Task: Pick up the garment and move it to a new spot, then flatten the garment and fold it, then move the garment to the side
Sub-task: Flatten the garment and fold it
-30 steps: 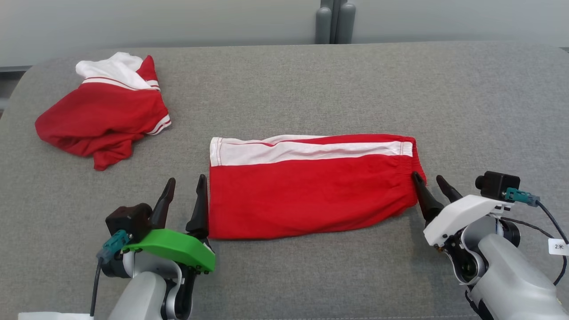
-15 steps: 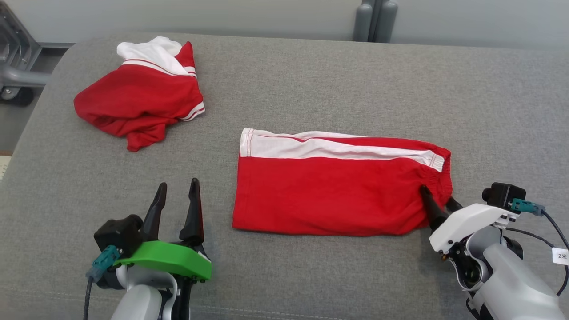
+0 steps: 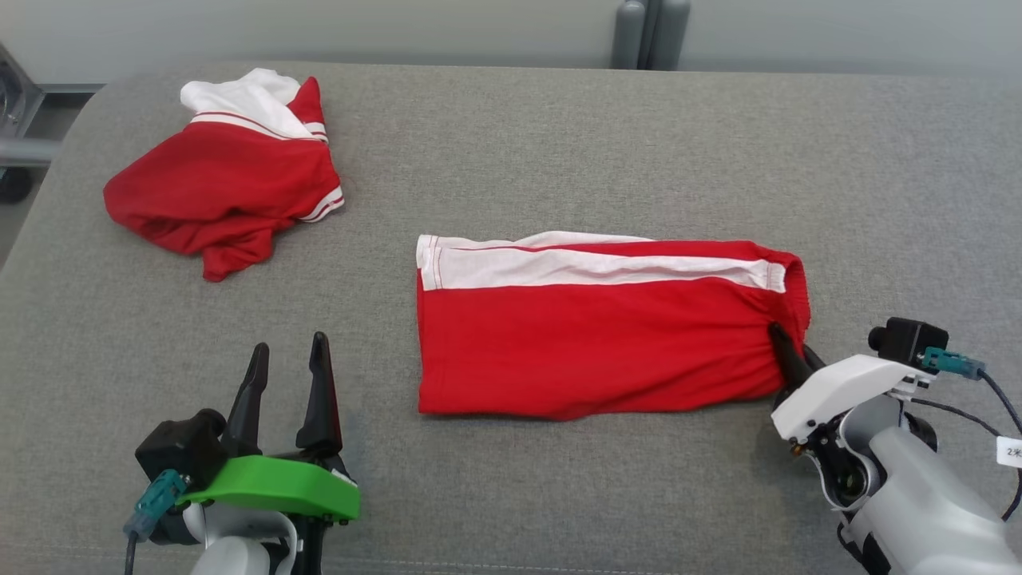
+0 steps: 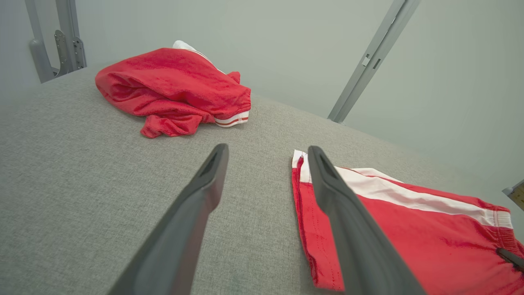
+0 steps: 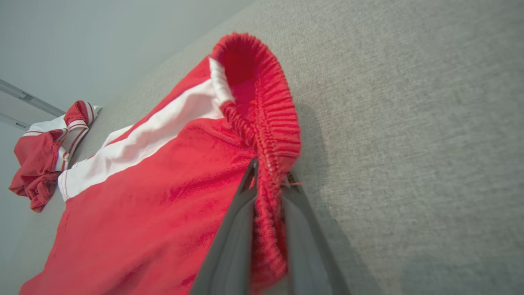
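We are clamping the right gripper point(image 5: 271, 170) on the shorts point(image 3: 591, 343) waistband point(image 5: 272, 119), left gripper point(image 3: 289, 343) gaping empty. Bunched elastic could be slipping out when pulled

In the head view one finger of the right gripper point(image 3: 790, 343) is mostly hidden behind the waistband point(image 3: 794, 291) of the shorts point(image 3: 591, 343), and a tag point(image 3: 1009, 451) is cut by the right edge, its print too small to read. The left wrist view cuts the shorts at its right and bottom edges, the right wrist view at its bottom.
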You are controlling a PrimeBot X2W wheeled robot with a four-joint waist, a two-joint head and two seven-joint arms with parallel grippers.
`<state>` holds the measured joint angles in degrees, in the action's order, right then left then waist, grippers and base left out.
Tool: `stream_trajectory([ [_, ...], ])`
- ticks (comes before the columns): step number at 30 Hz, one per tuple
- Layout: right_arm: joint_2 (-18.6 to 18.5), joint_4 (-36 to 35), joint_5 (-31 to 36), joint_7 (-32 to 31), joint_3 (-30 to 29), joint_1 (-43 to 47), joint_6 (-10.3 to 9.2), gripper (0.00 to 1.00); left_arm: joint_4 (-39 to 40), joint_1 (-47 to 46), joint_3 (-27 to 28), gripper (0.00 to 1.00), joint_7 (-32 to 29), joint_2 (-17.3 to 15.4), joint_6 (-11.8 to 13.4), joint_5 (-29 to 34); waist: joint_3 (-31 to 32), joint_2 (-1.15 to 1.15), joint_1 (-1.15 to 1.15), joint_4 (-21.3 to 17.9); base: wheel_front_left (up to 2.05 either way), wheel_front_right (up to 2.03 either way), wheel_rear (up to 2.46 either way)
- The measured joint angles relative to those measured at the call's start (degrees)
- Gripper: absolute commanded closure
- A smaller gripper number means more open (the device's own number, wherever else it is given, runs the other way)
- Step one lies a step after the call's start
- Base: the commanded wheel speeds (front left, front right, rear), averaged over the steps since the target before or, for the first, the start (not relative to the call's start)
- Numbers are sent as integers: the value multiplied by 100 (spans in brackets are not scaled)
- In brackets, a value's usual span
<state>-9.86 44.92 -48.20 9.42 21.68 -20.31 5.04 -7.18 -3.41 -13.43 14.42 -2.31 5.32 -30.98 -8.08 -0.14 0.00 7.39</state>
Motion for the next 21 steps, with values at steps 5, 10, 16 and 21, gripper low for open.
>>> stream_trajectory([
  [5, -274, -15, 0, 36, -104, -147, 45, 100, 122, 60, 24, 0, 0, -3, 21, 1, 0, 0, 0, -206, 0, 0, 0],
  [10, -546, -55, -16, 37, -232, -246, 51, 100, 234, 113, 21, 0, 0, -4, 22, 19, -3, 0, 0, -435, 0, 0, 0],
  [16, -721, -165, -99, 32, -303, -297, 100, 100, 278, 120, -87, 0, 0, -9, 22, 25, 0, 0, 0, -655, 0, 0, 0],
  [21, -520, -499, -178, -99, -88, -308, 151, 100, 323, 127, -159, 0, 0, -10, 22, 25, 20, 0, 0, -687, 0, 0, 0],
])
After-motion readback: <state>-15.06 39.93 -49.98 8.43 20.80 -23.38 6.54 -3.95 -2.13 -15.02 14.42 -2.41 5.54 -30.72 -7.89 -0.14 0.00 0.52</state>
